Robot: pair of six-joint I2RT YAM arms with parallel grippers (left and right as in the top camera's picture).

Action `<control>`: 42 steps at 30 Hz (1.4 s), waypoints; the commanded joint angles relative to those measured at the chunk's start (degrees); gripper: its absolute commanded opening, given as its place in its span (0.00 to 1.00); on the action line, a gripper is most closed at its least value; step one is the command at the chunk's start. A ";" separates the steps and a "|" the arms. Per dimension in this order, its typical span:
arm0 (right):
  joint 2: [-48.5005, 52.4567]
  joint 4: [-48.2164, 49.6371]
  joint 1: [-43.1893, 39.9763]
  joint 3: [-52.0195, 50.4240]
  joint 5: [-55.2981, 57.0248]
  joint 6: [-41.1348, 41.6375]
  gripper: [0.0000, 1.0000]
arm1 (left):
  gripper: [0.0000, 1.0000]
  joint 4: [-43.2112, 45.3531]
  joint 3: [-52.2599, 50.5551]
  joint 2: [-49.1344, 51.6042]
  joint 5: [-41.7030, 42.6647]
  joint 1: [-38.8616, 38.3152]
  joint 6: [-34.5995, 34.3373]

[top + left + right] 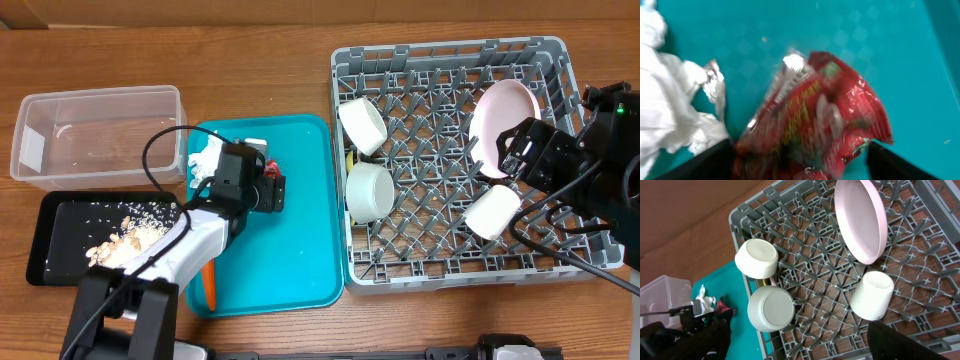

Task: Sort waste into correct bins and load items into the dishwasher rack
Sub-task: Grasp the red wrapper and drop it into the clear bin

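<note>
The red-and-silver foil wrapper lies on the teal tray, between the fingers of my left gripper. The fingers are open and straddle it, with a small gap on the right. In the overhead view the left gripper is at the tray's upper middle. The crumpled white napkin lies just left of the wrapper. The grey dishwasher rack holds the pinkish plate and three cream cups. My right gripper hovers open and empty over the rack.
The clear tub stands at the far left. The black tray in front of it holds beige food scraps. An orange carrot lies at the teal tray's front left edge. A bit of yellow cutlery shows between the rack's left cups.
</note>
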 commanded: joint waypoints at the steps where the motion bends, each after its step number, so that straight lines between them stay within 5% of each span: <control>1: -0.20 0.00 -0.20 0.11 0.55 -0.11 0.91 | 0.76 -0.07 1.14 2.58 0.98 -0.35 0.94; 6: -0.22 -0.50 -0.20 0.11 0.57 -0.13 0.91 | 0.31 -0.26 1.42 2.69 5.14 -0.35 0.87; 13: -0.22 -0.63 -0.20 0.11 0.57 -0.13 0.91 | 0.05 -12.41 8.50 -7.17 5.79 -0.28 0.87; 16: -0.22 -0.63 -0.20 0.11 0.57 -0.13 0.91 | 0.04 -19.56 13.35 -11.61 1.27 -0.22 0.90; 23: -0.22 -0.68 -0.20 0.11 0.57 -0.13 0.91 | 0.06 -24.48 17.81 -16.52 -19.54 3.80 0.90; 31: -0.20 -0.63 -0.20 0.11 0.55 -0.11 0.91 | 0.04 -17.29 17.75 -8.59 -15.58 18.97 0.90; 32: -0.20 -0.66 -0.20 0.11 0.55 -0.11 0.91 | 0.07 -15.85 17.75 -7.34 -15.02 20.31 0.92; 34: -0.20 -0.68 -0.20 0.11 0.55 -0.11 0.91 | 0.39 -13.03 17.75 -5.01 -14.82 22.36 0.87; 37: -0.20 -1.01 -0.20 0.11 0.55 -0.11 0.91 | 0.67 -11.82 17.77 -3.74 -11.37 23.19 0.92; 42: -0.20 -1.46 -0.20 0.11 0.57 -0.11 0.91 | 0.68 -14.80 18.64 -6.01 -0.39 20.46 1.11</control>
